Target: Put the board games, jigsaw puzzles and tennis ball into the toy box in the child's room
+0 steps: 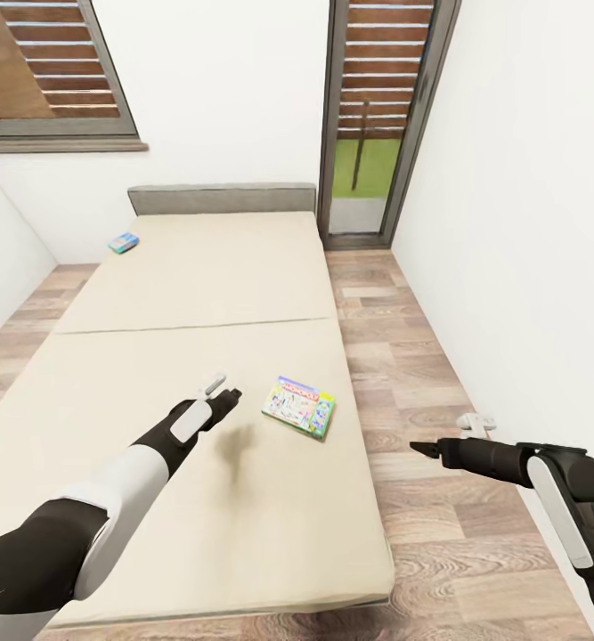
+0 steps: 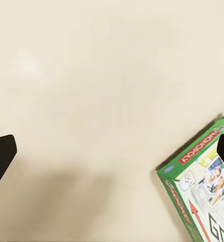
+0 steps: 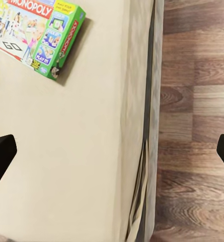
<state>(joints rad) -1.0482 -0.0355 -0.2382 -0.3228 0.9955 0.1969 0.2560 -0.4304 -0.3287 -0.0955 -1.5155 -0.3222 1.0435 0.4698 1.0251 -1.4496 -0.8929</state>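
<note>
Hovering over the bed [image 1: 199, 294], my left gripper [image 1: 223, 392] has its fingers spread wide and empty, just beside the green Monopoly board game [image 1: 298, 406] lying flat on the mattress. My right gripper [image 1: 426, 450], also apart, hangs over the floor [image 1: 421, 374]. A second board game [image 1: 124, 242] lies near the headboard [image 1: 222, 198].

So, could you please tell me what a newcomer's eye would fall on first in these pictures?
Probably the green Monopoly box, lying flat on the beige bed near its right edge, the brightest thing in the room. The left gripper hangs over the mattress just left of that box, jaws apart with nothing between them. A smaller blue board game lies far off by the headboard, and the right gripper is out over the wood floor.
</note>
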